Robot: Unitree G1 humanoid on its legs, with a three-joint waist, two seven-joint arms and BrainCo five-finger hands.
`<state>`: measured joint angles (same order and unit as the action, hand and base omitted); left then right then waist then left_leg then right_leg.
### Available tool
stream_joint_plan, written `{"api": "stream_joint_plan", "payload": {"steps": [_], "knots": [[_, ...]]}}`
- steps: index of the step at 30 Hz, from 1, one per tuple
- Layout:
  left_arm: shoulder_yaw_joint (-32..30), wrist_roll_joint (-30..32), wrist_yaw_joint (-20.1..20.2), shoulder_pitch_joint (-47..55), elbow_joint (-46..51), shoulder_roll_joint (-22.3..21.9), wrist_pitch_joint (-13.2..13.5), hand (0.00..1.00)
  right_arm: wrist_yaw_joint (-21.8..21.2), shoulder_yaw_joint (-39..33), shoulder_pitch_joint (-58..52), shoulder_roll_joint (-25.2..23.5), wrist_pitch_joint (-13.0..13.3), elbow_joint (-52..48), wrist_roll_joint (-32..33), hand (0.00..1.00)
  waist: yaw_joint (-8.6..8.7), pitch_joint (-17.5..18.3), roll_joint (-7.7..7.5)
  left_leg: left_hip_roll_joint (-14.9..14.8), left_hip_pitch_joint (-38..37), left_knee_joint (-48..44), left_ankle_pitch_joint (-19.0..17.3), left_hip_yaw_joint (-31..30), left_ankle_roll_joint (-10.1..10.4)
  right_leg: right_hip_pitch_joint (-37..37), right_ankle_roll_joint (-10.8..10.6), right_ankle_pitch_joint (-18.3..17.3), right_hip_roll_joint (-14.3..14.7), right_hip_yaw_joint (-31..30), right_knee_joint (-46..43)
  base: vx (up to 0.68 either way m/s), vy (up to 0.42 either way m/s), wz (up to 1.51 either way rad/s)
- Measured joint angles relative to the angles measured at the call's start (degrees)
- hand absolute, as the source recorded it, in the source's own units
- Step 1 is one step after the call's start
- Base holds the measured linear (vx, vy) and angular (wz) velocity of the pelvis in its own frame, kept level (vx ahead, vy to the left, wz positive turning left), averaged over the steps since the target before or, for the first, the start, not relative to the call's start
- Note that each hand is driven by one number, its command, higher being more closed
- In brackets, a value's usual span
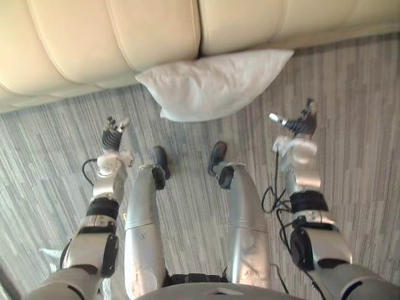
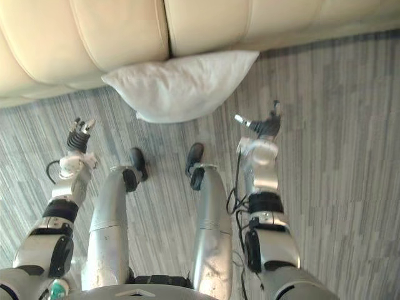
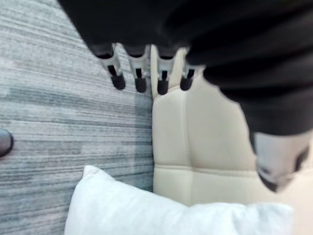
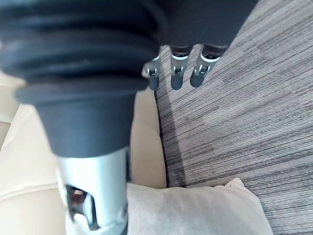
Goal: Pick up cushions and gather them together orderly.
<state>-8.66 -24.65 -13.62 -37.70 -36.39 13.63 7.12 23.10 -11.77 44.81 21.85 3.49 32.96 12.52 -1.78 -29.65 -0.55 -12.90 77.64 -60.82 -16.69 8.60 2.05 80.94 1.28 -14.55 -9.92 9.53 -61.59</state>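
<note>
Left hand (image 1: 114, 134) hangs over the floor (image 1: 44, 162), fingers (image 3: 140, 82) straight, thumb apart, holding nothing. Right hand (image 1: 301, 124) is the same, fingers extended and empty. The white cushion (image 1: 212, 84) lies on the floor ahead of and between both hands, its far edge against the cream sofa (image 1: 125, 37). The eye views give its whole outline. The right wrist view shows its edge meeting the sofa front.
</note>
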Motion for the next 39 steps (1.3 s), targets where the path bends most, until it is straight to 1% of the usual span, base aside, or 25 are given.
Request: {"api": "stream_joint_plan", "payload": {"steps": [2, 4, 9, 13, 14, 16, 17, 18, 19, 21, 25, 29, 33, 36, 37, 38, 39], "knots": [[0.5, 0.0, -0.7, -1.0, 1.0, 0.0, 0.0, 0.00, 0.4, 1.7, 1.8, 0.1, 0.0, 0.0, 1.3, 0.00, 0.02, 0.0, -0.01, -0.2, 3.2, -1.9, -0.1, -0.5, -0.1, 3.1, 0.3, -0.2, -0.1, -0.1, -1.9, -0.10, -0.003, 0.03], [2.4, 0.2, -1.3, -2.5, 3.5, -0.1, 0.2, 0.00, 1.2, 4.9, 4.3, 0.0, 0.1, 0.0, 1.8, 0.00, -0.04, -0.1, -0.03, -0.4, 6.4, -4.2, -0.3, -1.0, -0.1, 6.2, 0.7, -0.5, -0.3, -0.2, -4.4, -0.07, 0.003, 0.07], [6.8, 1.3, -4.3, -8.3, 6.8, -0.9, 0.7, 0.00, 2.4, 11.3, 10.9, -2.1, 0.4, -0.6, 1.8, 0.00, -0.05, -0.1, -0.04, -0.7, 10.8, -7.1, -0.3, -1.7, 0.0, 10.7, 0.6, -1.1, -0.5, -0.4, -7.6, -0.06, 0.011, 0.04], [9.2, 3.7, -6.7, -12.9, 8.1, -2.2, 0.8, 0.00, 3.9, 13.4, 14.7, -4.4, 0.6, -0.6, 1.8, 0.00, 0.16, 0.0, -0.05, -0.7, 13.1, -7.8, -0.1, -2.4, -0.1, 12.7, 0.6, -1.2, -0.8, 0.1, -8.5, -0.03, 0.015, 0.06], [9.9, 4.9, -7.7, -14.1, 8.9, -2.7, 0.9, 0.00, 4.6, 13.5, 16.3, -4.8, 0.7, -0.6, 1.7, 0.00, 0.27, 0.0, -0.05, -0.6, 13.8, -7.9, -0.1, -2.3, -0.1, 13.4, 1.4, -1.0, -0.8, 0.0, -8.6, 0.00, 0.000, 0.00], [11.2, 5.4, -8.8, -16.0, 8.8, -3.0, 0.9, 0.00, 5.6, 13.5, 18.0, -5.5, 0.7, -0.6, 1.7, 0.00, 0.68, 0.0, -0.05, -0.6, 14.4, -7.9, 0.1, -2.3, 0.3, 13.9, 2.1, -0.6, -0.8, 0.1, -8.6, 0.00, 0.000, 0.00], [11.7, 6.0, -9.5, -17.0, 8.8, -3.3, 0.9, 0.00, 6.1, 13.6, 18.7, -5.8, 0.7, -0.6, 1.7, 1.00, 0.95, 0.0, -0.05, -0.6, 14.4, -8.0, 0.2, -2.3, 0.4, 14.0, 2.3, -0.5, -0.8, 0.1, -8.7, 0.00, 0.000, 0.00], [12.1, 6.9, -10.1, -17.8, 8.8, -3.6, 0.8, 0.00, 6.3, 13.7, 19.2, -6.3, 0.7, -0.7, 1.7, 1.00, 1.06, 0.0, -0.05, -0.6, 14.4, -8.0, 0.2, -2.3, 0.4, 14.1, 2.3, -0.5, -0.8, 0.1, -8.7, 0.00, 0.000, 0.00], [12.3, 7.9, -10.9, -18.7, 8.9, -3.6, 0.8, 1.00, 7.0, 13.8, 19.9, -6.8, 0.7, -1.1, 1.7, 1.00, 1.35, 0.0, -0.05, -0.6, 14.5, -8.0, 0.2, -2.3, 0.4, 14.2, 2.3, -0.5, -0.8, 0.0, -8.7, 0.00, 0.000, 0.00], [12.2, 8.1, -12.4, -19.6, 8.9, -3.9, 0.7, 1.00, 8.5, 13.8, 20.5, -8.1, 0.6, -3.3, 1.7, 1.00, 1.88, 0.0, -0.04, -0.6, 14.6, -8.1, 0.2, -2.3, 0.4, 14.3, 2.4, -0.4, -0.7, 0.0, -8.8, 0.00, 0.000, 0.00], [12.6, 8.4, -14.1, -19.7, 10.5, -4.8, 0.0, 1.00, 10.6, 13.5, 21.1, -9.5, 0.4, -5.6, 1.6, 1.00, 1.99, 0.0, -0.02, -0.6, 14.7, -8.4, 0.2, -2.4, 0.5, 14.3, 2.8, -0.2, -0.5, 0.0, -8.8, 0.00, 0.003, -0.01], [12.8, 9.2, -16.1, -19.6, 11.1, -4.1, -0.6, 1.00, 12.2, 13.1, 20.9, -10.4, 0.1, -9.3, 1.6, 1.00, 2.28, 0.1, -0.01, -0.7, 14.5, -9.0, 0.2, -2.8, 0.5, 13.8, 2.9, 0.2, 0.0, 0.1, -8.6, -0.01, 0.012, -0.08], [12.7, 9.2, -16.3, -18.9, 11.8, -2.9, -1.3, 1.00, 12.2, 12.8, 17.1, -10.4, 0.1, -16.3, 1.6, 1.00, 2.35, 0.1, 0.01, -1.4, 13.4, -9.8, -0.1, -3.5, 0.8, 12.2, 2.8, 0.2, 0.5, 0.5, -8.7, 0.00, 0.007, -0.11], [12.7, 9.2, -16.3, -15.3, 17.5, -3.1, -1.6, 1.00, 12.0, 12.3, 14.5, -11.4, 0.4, -21.7, 1.7, 1.00, 2.58, 0.1, 0.00, -1.8, 10.8, -9.7, -0.6, -3.7, 1.3, 9.6, 2.2, -0.2, 1.1, 0.5, -8.1, 0.00, 0.005, -0.13], [12.7, 9.2, -16.3, -14.7, 18.4, -3.1, -1.5, 1.00, 11.9, 11.9, 13.8, -12.0, 0.6, -22.8, 1.7, 1.00, 2.64, 0.1, 0.00, -2.0, 10.1, -9.5, -0.6, -3.7, 1.4, 9.0, 2.3, -0.2, 1.2, 0.5, -7.9, 0.00, -0.004, -0.09], [12.7, 9.3, -16.3, -13.5, 20.8, -3.7, -1.4, 1.00, 11.3, 10.9, 11.9, -13.4, 2.6, -25.5, 1.7, 1.00, 2.69, 0.2, -0.03, -2.0, 7.9, -8.5, -0.7, -3.6, 1.5, 6.9, 2.2, -0.3, 1.5, 0.6, -6.9, 0.00, -0.010, -0.04], [12.7, 9.3, -16.3, -13.0, 21.6, -3.9, -1.4, 1.00, 10.9, 10.9, 11.2, -13.7, 3.6, -26.1, 1.7, 1.00, 2.74, 0.6, -0.02, -2.0, 7.4, -8.2, -0.7, -3.6, 1.5, 6.3, 2.2, -0.3, 1.6, 0.7, -6.5, 0.00, -0.012, -0.06]]}}
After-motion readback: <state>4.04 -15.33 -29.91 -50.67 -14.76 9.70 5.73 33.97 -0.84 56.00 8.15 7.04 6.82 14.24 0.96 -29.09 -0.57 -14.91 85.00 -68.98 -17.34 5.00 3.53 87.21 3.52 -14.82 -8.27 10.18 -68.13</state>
